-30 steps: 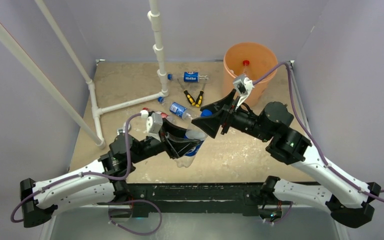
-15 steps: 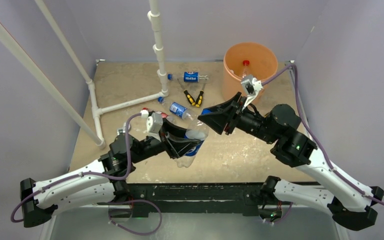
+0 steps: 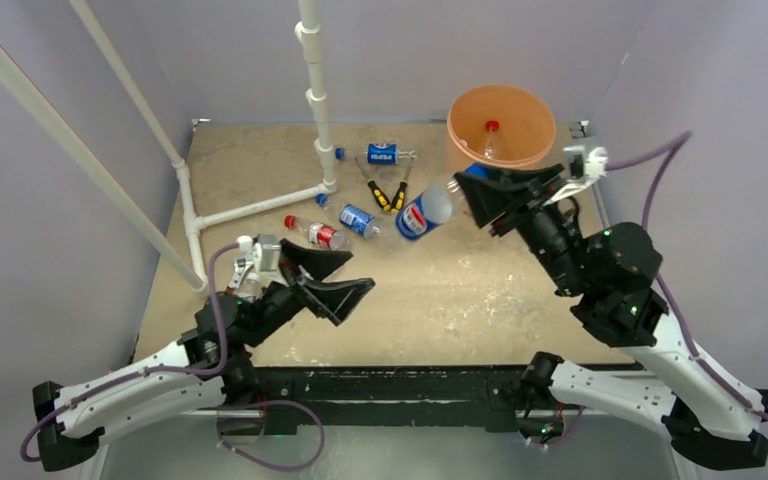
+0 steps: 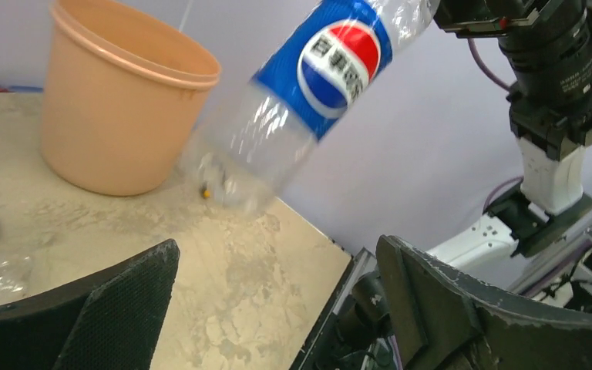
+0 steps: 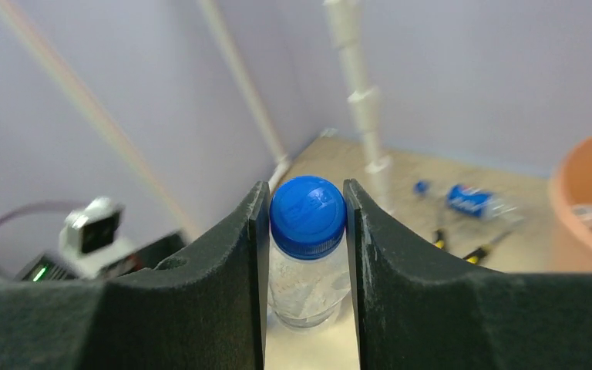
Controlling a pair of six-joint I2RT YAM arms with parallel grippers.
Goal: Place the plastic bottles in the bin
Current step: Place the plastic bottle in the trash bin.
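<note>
My right gripper (image 3: 472, 186) is shut on the blue cap (image 5: 307, 216) of a clear, blue-labelled plastic bottle (image 3: 425, 212). It holds the bottle tilted in the air just left of the orange bin (image 3: 538, 108). The left wrist view shows that bottle (image 4: 316, 85) hanging above the table beside the bin (image 4: 123, 100). My left gripper (image 3: 360, 270) is open and empty, high over the table's near left part. A red-capped bottle (image 3: 491, 135) lies inside the bin. On the table lie two blue-labelled bottles (image 3: 380, 155) (image 3: 358, 218) and a red-labelled one (image 3: 315, 232).
Yellow-and-black screwdrivers (image 3: 388, 195) lie between the table bottles. A white pipe frame (image 3: 315, 110) rises at the back left, with a bar slanting across the left side. Lilac walls close in the table.
My left gripper has let go of the blue-labelled bottle and drawn back towards the near left. My right gripper has shut on its cap and carried it up and right, towards the bin.
</note>
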